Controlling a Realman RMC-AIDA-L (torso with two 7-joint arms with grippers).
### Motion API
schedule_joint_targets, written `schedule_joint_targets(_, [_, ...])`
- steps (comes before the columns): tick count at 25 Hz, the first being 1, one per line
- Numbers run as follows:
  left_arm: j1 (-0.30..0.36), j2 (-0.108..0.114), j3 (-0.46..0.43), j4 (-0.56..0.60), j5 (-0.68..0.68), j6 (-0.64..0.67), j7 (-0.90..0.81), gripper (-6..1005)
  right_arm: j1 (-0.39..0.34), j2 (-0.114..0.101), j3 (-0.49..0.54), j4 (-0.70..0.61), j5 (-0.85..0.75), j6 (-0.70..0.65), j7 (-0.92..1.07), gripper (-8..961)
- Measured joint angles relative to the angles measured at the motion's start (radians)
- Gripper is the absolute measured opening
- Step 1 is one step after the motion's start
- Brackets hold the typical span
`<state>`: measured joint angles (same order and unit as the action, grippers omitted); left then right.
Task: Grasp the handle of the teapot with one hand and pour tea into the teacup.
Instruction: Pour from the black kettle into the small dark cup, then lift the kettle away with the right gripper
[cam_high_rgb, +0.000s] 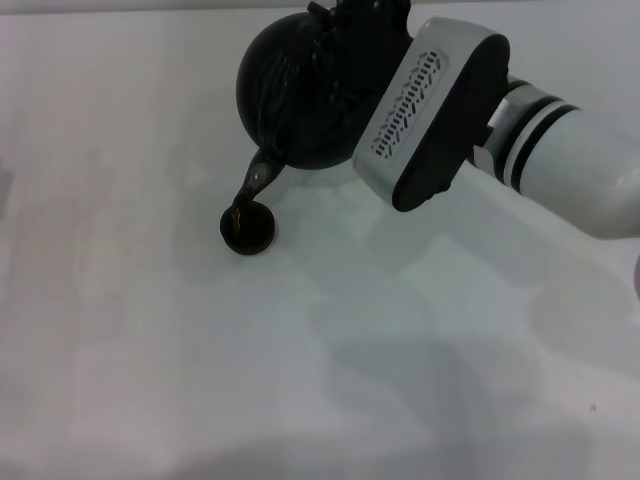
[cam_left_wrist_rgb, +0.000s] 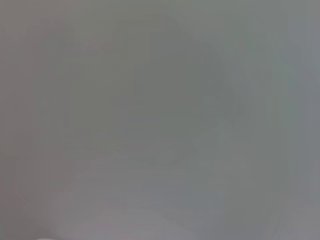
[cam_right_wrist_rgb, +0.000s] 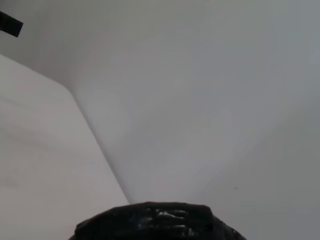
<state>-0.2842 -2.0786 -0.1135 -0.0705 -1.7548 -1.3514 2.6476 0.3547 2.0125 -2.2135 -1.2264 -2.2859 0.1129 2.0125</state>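
Teapot (cam_high_rgb: 290, 95) is tilting near the bench's (cam_high_rgb: 150, 380) far edge, spout over the teacup (cam_high_rgb: 247, 227), tea trickling in. Right pincer (cam_high_rgb: 350, 45) is closed on the handle (cam_high_rgb: 335, 40), holding the teapot up. Best keeping the tilt slow, spout centred.

The tabletop (cam_high_rgb: 320, 400) lies open across its near and left parts. At its far middle, the tilted teapot (cam_high_rgb: 290, 95) blocks the way, its spout just above the teacup (cam_high_rgb: 247, 227). The right arm (cam_high_rgb: 560, 160) bars the far right side, reaching in to the teapot.
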Motion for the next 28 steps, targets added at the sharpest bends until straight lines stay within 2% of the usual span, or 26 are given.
schedule_joint_targets(5, [0.0, 0.0, 0.0, 0.0, 0.0, 0.0, 0.0, 888, -0.005, 0.0, -0.02, 0.008, 0.0, 0.043, -0.01, 125])
schedule_joint_targets(28, [-0.003, -0.001, 0.0, -0.007, 0.0, 0.002, 0.0, 887, -0.015, 0.001, -0.018, 0.028, 0.035, 0.051, -0.001, 119])
